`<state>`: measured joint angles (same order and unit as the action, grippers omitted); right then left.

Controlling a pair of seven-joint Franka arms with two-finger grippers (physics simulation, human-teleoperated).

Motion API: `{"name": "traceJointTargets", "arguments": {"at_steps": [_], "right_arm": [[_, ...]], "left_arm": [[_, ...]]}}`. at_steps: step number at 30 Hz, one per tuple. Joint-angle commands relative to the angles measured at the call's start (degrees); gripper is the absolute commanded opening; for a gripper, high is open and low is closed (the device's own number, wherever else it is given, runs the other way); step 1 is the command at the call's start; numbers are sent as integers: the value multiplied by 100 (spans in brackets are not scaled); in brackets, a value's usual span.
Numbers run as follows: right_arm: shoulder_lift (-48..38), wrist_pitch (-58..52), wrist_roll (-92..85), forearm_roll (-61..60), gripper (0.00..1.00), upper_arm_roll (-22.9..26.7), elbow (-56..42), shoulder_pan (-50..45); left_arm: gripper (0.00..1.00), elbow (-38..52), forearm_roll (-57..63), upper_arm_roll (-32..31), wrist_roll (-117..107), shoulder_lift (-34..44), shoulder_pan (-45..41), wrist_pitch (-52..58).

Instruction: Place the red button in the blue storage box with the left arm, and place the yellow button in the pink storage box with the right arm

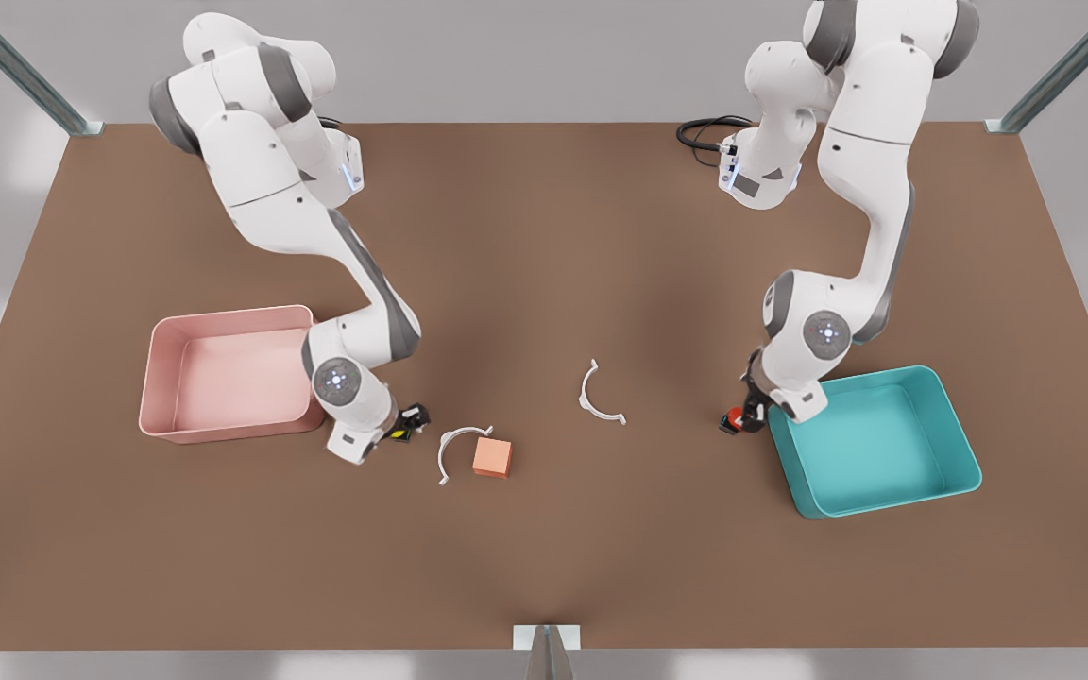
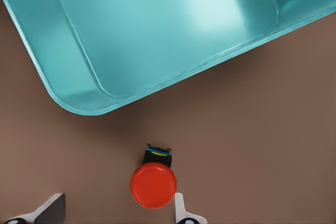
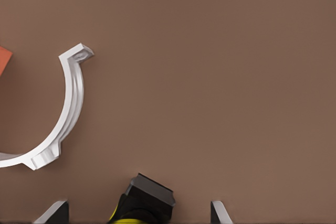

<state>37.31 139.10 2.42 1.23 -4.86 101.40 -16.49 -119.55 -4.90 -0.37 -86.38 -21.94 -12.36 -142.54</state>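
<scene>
From my remote station I saw the left hand (image 1: 739, 419) lowered to the brown tabletop (image 1: 544, 246) just beside the blue storage box (image 1: 922, 482), at the front view's right. Its fingers (image 2: 179, 209) were spread open around the red button (image 2: 153, 184), which stood on the tabletop outside the box, near its rounded corner; one finger lay just beside the button's cap, the other stood well apart from it. The right hand (image 1: 404, 424) was down at the tabletop beside the pink storage box (image 1: 166, 378), at the front view's left. In the right wrist view its fingers (image 3: 52, 212) were likewise open, with the yellow button (image 3: 140, 205) between them, black base and a strip of yellow cap visible; I could not tell whether either finger touched it. The button stood on the tabletop outside the pink box. A white curved clip (image 1: 457, 449) lay near that hand, with an orange block (image 1: 492, 457) just beside it. A second white clip (image 1: 598, 395) lay near the tabletop's middle, apart from both hands.
</scene>
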Motion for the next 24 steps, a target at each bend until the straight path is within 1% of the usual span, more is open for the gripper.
{"name": "traceJointTargets", "arguments": {"at_steps": [1,4,6,8,11,12,13,14,16,17,18,19,20,21,22,24], "right_arm": [[-109,503,-49,-9,100,-15,354,-4],[-153,574,-57,-9,100,20,460,14],[-110,609,-40,-27,97,20,424,14],[-22,917,22,-27,96,20,433,23],[-4,917,22,-27,83,-6,442,31],[5,917,22,-27,76,-6,442,40],[13,917,22,-27,72,-6,442,40],[14,926,22,-27,65,-6,433,40],[14,1013,22,-35,63,3,433,49],[14,1013,30,-35,59,3,433,49],[5,1013,22,-35,55,12,424,58],[-4,1005,13,-35,54,20,416,67],[-21,996,13,-35,53,20,416,58],[-48,987,-13,-35,52,29,416,58],[-232,943,-5,-35,52,47,407,31],[-601,812,-40,-35,52,117,600,58]], "left_arm": [[100,37,7,2,-2524,-73,5,-151],[100,37,-2,2,-2497,-223,5,-151],[100,195,-2,2,-2497,-363,-3,-151],[100,300,-2,2,-2489,-460,-3,-151],[100,336,-2,20,-2436,-670,5,-151],[100,336,-2,29,-2375,-750,5,-160],[100,336,-2,37,-2357,-803,5,-160],[100,388,-2,29,-2357,-873,-3,-160],[100,459,-2,29,-2366,-952,-21,-160],[100,467,-11,29,-2374,-952,-39,-169],[94,494,-11,20,-2374,-952,-56,-169],[90,494,-11,20,-2374,-952,-83,-160],[84,494,-11,20,-2374,-952,-91,-169],[67,494,-11,20,-2366,-952,-91,-169],[54,494,-2,20,-2357,-952,-100,-169],[49,494,7,20,-2357,-952,-118,-169]]}}
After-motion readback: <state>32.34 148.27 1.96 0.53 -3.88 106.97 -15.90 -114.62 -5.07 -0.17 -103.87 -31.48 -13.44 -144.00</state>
